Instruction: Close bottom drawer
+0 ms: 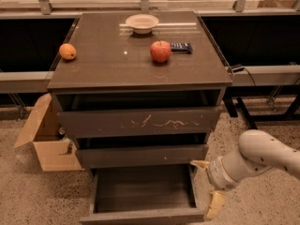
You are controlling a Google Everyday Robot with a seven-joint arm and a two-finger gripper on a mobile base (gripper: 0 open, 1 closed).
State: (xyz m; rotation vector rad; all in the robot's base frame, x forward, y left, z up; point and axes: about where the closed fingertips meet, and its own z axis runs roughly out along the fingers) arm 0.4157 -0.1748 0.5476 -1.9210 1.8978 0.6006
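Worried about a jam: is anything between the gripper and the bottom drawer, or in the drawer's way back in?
Nothing visible. The open gripper sits just right of the front corner of the bottom drawer, nothing between, and nothing shows in the drawer's path into the cabinet.
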